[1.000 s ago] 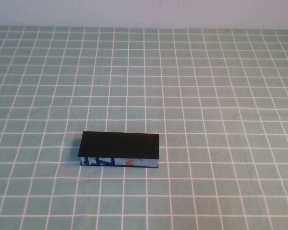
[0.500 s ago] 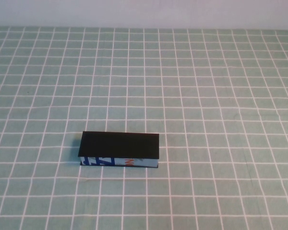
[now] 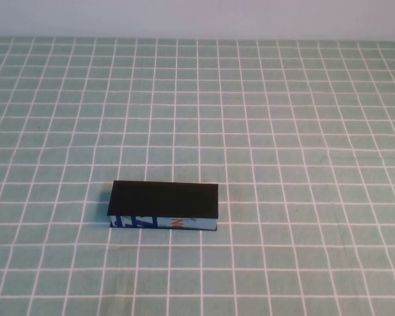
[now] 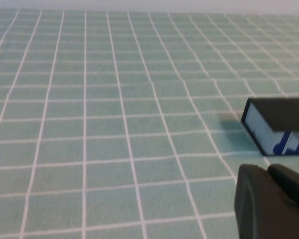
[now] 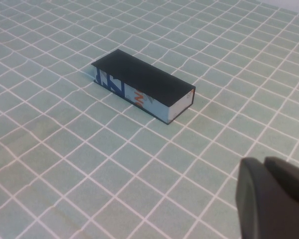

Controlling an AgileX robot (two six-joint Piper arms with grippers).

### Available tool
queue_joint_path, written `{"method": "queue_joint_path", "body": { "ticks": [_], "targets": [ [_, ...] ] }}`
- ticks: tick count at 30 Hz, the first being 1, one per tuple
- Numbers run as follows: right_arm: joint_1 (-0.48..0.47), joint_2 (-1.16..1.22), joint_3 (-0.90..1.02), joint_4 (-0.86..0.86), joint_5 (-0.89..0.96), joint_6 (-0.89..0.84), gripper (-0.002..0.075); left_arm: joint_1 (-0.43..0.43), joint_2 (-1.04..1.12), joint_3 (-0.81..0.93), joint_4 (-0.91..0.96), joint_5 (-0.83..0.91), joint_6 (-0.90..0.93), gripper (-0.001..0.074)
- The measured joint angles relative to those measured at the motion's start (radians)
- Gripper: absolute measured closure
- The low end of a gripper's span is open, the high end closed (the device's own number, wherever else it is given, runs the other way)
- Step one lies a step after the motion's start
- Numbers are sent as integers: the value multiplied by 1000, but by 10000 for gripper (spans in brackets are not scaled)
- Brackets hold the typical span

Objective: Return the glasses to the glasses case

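Observation:
The glasses case (image 3: pixel 164 201) lies closed on the table, left of centre and toward the front, its matt black lid on top and its light blue printed side facing the front. The glasses are not in view. Neither arm shows in the high view. In the left wrist view my left gripper (image 4: pixel 268 170) is shut and empty, well away from the case (image 4: pixel 281 117). In the right wrist view my right gripper (image 5: pixel 264 162) is shut and empty, well back from the case (image 5: pixel 144 82).
A green cloth with a white grid (image 3: pixel 283 131) covers the table. A pale wall (image 3: pixel 197 16) runs along its far edge.

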Motion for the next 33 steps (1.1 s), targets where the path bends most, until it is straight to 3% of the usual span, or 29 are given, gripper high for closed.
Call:
{"method": "queue_joint_path", "body": {
  "ticks": [33],
  "targets": [
    [0, 0, 0, 44, 0, 0, 737, 0, -1, 0, 18, 43, 1, 734]
  ]
}}
